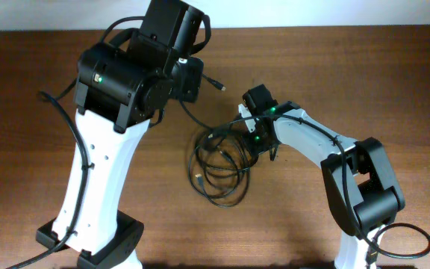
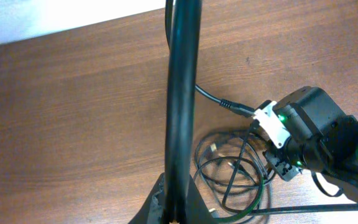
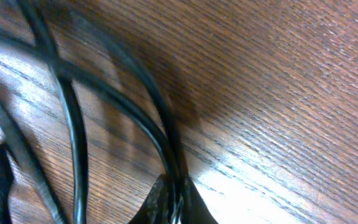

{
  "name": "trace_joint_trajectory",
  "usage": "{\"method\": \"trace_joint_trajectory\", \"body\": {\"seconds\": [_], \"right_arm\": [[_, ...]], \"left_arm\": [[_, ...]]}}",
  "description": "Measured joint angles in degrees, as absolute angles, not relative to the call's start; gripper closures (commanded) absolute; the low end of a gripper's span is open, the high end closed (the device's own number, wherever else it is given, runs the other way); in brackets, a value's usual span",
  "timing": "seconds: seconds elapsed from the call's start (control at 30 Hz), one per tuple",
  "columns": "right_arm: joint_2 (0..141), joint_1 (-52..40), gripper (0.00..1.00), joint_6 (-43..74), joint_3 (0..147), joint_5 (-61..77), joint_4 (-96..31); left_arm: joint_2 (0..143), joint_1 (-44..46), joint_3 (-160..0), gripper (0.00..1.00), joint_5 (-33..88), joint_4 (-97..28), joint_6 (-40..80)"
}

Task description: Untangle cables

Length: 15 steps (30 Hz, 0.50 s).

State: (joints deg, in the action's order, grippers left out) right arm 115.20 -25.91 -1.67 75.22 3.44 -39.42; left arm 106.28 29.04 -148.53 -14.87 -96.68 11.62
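Over the worktop (image 1: 349, 60), right fingers (image 3: 154, 210) clench part of the cables (image 1: 219, 172), left fingers (image 2: 194, 208) grip a raised strand, so draw apart slowly, leaving loops loose.

A dark brown, wood-grained counter (image 1: 21, 149) is seen throughout the overhead frame. The cables (image 1: 219, 170) are laid on it just right of centre, as overlapping black loops. The left arm base (image 1: 88, 243) is stood at lower left, the right arm base (image 1: 353, 258) at lower right.
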Motion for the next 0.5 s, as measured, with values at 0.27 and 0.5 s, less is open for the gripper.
{"method": "trace_joint_trajectory", "body": {"seconds": [0.27,0.5], "right_arm": [[115.1,-25.7,0.96,-1.7,75.4,3.0,-39.7],[109.8,-23.7,0.96,-1.7,79.4,0.8,-45.8]], "left_arm": [[106.3,29.0,-148.5,1.00,-14.9,-96.7,11.6],[106.3,29.0,-148.5,1.00,-14.9,-96.7,11.6]]}}
